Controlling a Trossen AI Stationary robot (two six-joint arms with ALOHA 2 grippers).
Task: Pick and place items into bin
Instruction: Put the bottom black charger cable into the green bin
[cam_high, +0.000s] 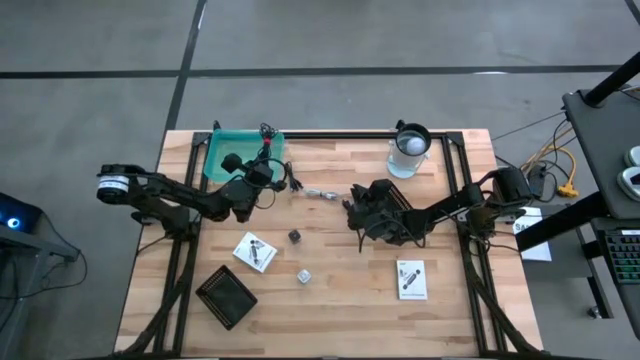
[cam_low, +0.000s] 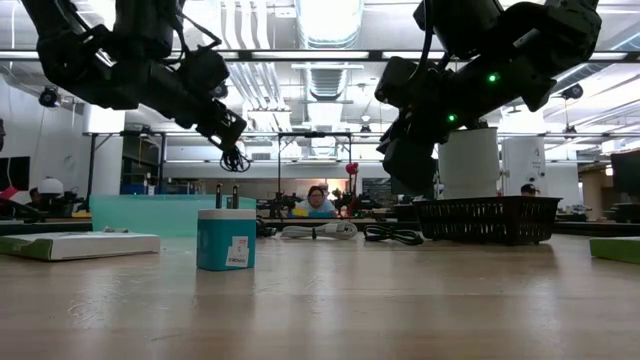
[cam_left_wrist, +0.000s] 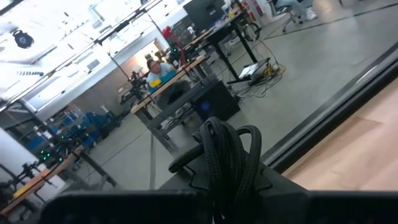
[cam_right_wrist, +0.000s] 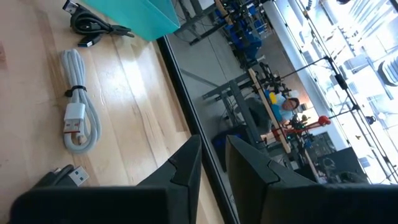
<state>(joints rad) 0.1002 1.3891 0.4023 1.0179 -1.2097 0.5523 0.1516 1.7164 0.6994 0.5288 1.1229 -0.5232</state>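
Observation:
The teal bin (cam_high: 225, 150) stands at the table's far left. My left gripper (cam_high: 262, 172) is by the bin's right wall, raised above the table (cam_low: 228, 130), and shut on a coiled thin black cable (cam_left_wrist: 227, 158). My right gripper (cam_high: 358, 212) hovers mid-table, lifted (cam_low: 400, 150), its fingers (cam_right_wrist: 186, 168) nearly together and empty. A white cable (cam_high: 320, 194) and a black cable (cam_high: 295, 183) lie between the grippers. A dark cube (cam_high: 295, 236), a white cube (cam_high: 303, 276) and two white packets (cam_high: 255, 252) (cam_high: 411, 279) lie flat nearer the front. My left gripper pinches the coiled black cable between its two fingers; several strands of the bundle (cam_left_wrist: 217, 180) pass through the jaws. The cable is lifted clear of the table, and a small loop of it hangs below the fingertips (cam_low: 237, 158).
A clear cup with a white ball (cam_high: 408, 150) stands at the far right. A black mesh tray (cam_high: 226, 296) sits near the front left corner. Another black cable end with a plug (cam_right_wrist: 65, 177) lies close under my right gripper. A person sits in the room beyond (cam_low: 318, 200).

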